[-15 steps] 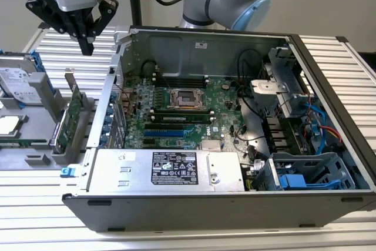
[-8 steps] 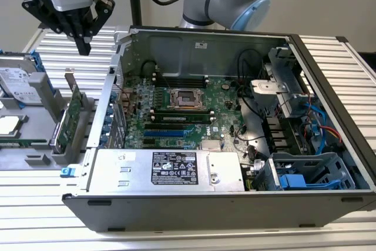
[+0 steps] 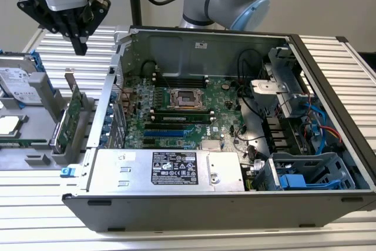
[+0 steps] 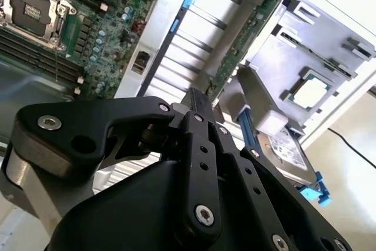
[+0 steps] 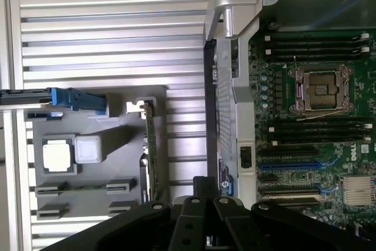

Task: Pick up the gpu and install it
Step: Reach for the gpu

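Black two-finger gripper [image 3: 79,44] hangs above slatted table beside thin green upright gpu card [image 3: 73,119] in grey rack [image 3: 41,158] — fingers pressed together, gripping nothing

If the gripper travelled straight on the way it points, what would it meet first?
Probably the slatted table between the grey holder and the computer case, below the gripper; depth is unclear, so possibly the gpu standing on edge beside it.

Green circuit-board laminate with a faint sheen forms the thin flat gpu card [image 3: 69,119], its slotted grey holder [image 5: 88,177] looks like matt plastic, the ribbed silver tabletop [image 3: 335,57] is satin-finished metal, the open grey computer case [image 3: 176,45] bare dull sheet metal, and the black angular gripper [image 4: 200,101] smooth and matt, dotted with shiny steel screws [image 4: 204,215].
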### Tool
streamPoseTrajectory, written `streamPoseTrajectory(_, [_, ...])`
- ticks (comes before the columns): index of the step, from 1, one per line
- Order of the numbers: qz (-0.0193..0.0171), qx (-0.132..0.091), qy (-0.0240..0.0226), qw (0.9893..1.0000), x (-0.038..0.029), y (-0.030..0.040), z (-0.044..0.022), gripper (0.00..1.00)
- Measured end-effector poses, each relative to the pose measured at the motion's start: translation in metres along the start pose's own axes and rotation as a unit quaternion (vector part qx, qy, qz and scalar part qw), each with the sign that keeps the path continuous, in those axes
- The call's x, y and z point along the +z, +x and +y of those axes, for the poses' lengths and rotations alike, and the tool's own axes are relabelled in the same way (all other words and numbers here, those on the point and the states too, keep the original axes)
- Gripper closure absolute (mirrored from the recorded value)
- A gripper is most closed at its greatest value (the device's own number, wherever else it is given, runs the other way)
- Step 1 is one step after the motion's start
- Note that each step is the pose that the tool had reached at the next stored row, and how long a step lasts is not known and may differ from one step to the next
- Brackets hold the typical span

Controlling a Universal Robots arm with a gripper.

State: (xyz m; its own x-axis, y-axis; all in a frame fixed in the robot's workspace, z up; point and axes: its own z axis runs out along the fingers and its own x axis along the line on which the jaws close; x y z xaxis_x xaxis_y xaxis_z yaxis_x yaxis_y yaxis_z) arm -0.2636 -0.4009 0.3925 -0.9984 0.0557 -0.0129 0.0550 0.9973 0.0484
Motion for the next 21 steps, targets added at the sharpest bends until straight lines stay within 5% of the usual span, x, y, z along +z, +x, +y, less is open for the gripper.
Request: streamPoseTrajectory(21, [0.0,-0.001,0.0,1.0,-0.0002,0.0149,-0.0008,1.0])
